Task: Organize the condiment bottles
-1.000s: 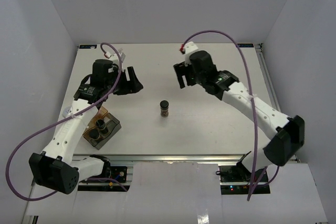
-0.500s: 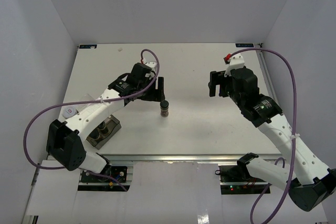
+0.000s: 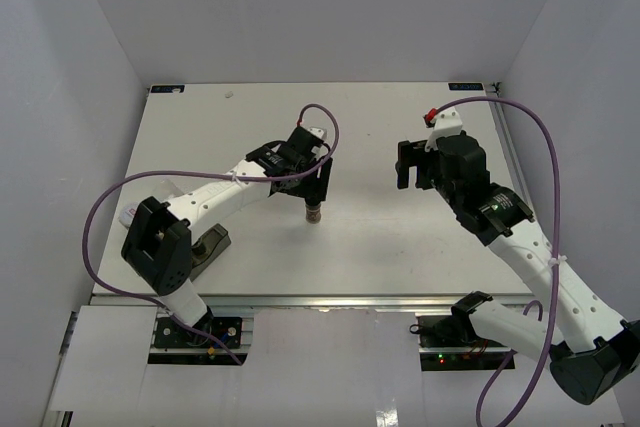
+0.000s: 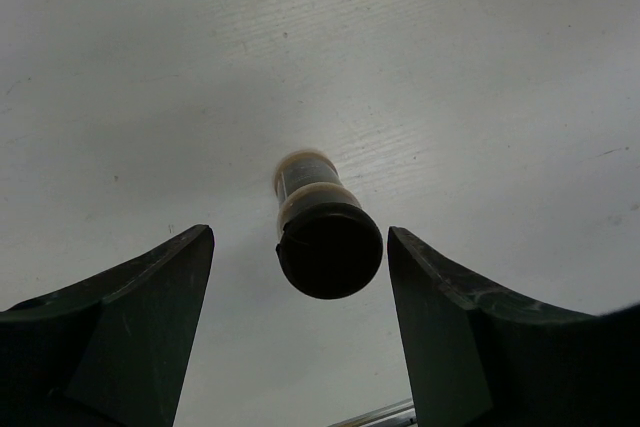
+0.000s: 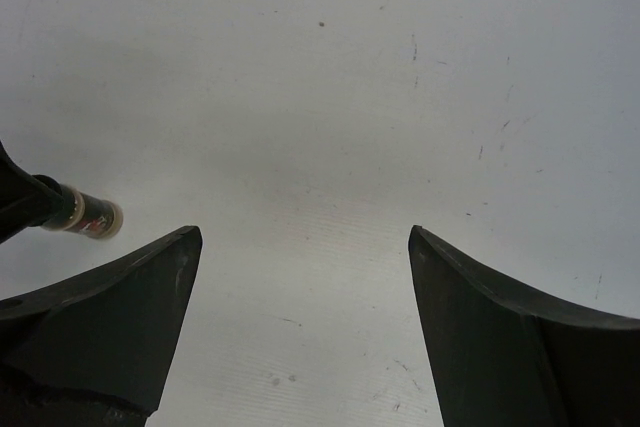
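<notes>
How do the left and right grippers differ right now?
Left gripper has the black-capped jar framed between its fingers, untouched; right gripper frames only bare table. Left gripper sits mid-table; right gripper sits off to the right, the jar well aside of it. Shared: both open, neither holding anything.

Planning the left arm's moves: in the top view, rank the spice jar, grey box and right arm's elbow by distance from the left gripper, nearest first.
1. spice jar, right beneath left gripper.
2. grey box, near-left.
3. right arm's elbow, near-right corner.
</notes>
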{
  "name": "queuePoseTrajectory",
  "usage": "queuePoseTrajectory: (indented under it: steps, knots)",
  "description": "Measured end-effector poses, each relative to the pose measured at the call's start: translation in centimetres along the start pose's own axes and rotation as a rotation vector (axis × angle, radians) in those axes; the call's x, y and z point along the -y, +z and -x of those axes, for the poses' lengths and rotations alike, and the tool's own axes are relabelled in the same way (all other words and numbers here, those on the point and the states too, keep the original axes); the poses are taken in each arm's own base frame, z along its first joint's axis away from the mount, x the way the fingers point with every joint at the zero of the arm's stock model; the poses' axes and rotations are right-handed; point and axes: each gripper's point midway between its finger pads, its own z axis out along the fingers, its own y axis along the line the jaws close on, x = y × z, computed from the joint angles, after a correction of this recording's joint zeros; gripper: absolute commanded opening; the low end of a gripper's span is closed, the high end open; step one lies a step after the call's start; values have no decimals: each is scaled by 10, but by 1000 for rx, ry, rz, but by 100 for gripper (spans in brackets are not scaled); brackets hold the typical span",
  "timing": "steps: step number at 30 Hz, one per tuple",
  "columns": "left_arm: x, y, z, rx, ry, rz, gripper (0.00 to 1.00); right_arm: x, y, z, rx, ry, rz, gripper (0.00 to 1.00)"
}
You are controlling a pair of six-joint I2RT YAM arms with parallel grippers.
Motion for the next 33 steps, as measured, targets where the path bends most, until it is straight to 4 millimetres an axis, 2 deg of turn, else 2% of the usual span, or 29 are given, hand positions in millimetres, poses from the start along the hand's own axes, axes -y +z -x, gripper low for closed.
queuePoseTrajectory:
  steps: [18,26,30,33]
  knots:
    - [6,16,-19,-58,49,44,75,2,0,0,18,4,-8,92]
    - [8,20,-28,-89,63,53,73,2,1,-6,10,2,-10,92]
    - [7,23,-32,-105,65,62,65,2,2,-7,8,1,-10,92]
    - [6,24,-36,-120,63,73,51,2,2,-8,6,1,-10,92]
